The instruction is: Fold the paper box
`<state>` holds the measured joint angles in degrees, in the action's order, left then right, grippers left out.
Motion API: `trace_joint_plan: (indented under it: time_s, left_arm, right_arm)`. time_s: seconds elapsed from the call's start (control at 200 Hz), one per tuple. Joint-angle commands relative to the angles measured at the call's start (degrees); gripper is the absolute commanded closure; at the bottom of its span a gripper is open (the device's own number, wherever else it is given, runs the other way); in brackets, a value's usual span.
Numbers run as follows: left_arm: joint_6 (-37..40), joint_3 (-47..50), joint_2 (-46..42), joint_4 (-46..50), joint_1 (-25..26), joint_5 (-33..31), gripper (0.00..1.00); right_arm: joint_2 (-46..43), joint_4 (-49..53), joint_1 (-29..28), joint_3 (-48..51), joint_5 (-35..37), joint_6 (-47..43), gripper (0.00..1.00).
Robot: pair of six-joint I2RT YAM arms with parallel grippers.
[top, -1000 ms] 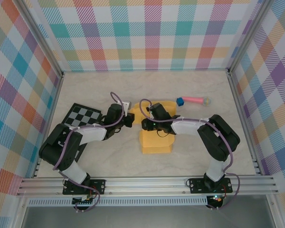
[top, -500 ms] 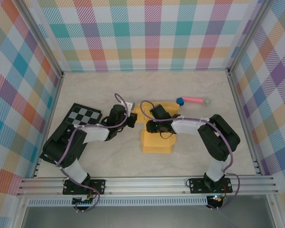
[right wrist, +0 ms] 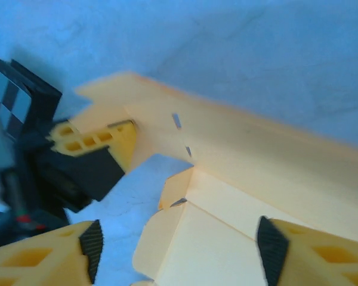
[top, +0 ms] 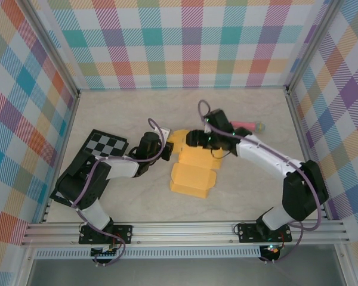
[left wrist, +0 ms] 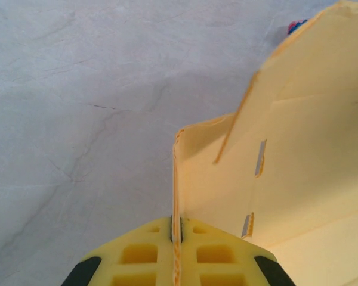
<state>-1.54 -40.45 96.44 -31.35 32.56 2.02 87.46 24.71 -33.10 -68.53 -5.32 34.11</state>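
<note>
The paper box (top: 191,171) is a yellow-orange die-cut card sheet lying partly folded in the middle of the table. My left gripper (top: 166,148) is shut on a thin upright flap at the sheet's left edge; in the left wrist view the card edge (left wrist: 176,196) runs straight into the closed gripper (left wrist: 176,229). My right gripper (top: 190,139) hovers over the far part of the sheet, open. In the right wrist view its gripper (right wrist: 182,253) has black pads (right wrist: 90,247) spread wide above a creased panel (right wrist: 238,196), touching nothing.
A black-and-white checkered board (top: 104,145) lies to the left, under the left arm. A pink stick (top: 244,126) rests behind the right arm near the back. Plaid walls and metal rails enclose the table on three sides.
My right gripper has opened, let go of the paper box and drawn back toward the far right. The sheet now lies flatter and shifted left. The left gripper stays shut on its flap.
</note>
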Motion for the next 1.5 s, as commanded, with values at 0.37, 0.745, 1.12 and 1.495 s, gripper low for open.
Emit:
trace_joint_plan:
  time_s: [0.37, 0.745, 1.12, 1.495]
  left_arm:
    - [-1.36, 1.77, 1.77, -10.54, 0.74, 0.80, 0.97]
    - [-0.04, 3.18, 1.84, -13.48, 1.00, -1.08, 0.97]
    - [0.18, 4.06, 1.99, -14.95, 1.37, -1.69, 0.96]
    - [0.88, 3.45, 1.57, -13.47, 1.55, -2.11, 0.96]
  right_arm:
    - [14.21, 22.85, -1.14, -23.63, -11.14, 46.88, 0.16]
    - [23.27, 28.83, -0.08, -31.96, -8.63, 51.54, 0.22]
    - [25.04, 29.92, 2.06, -34.12, -0.25, 48.04, 0.40]
    - [19.16, 27.13, 3.31, -30.67, -4.00, 52.38, 0.25]
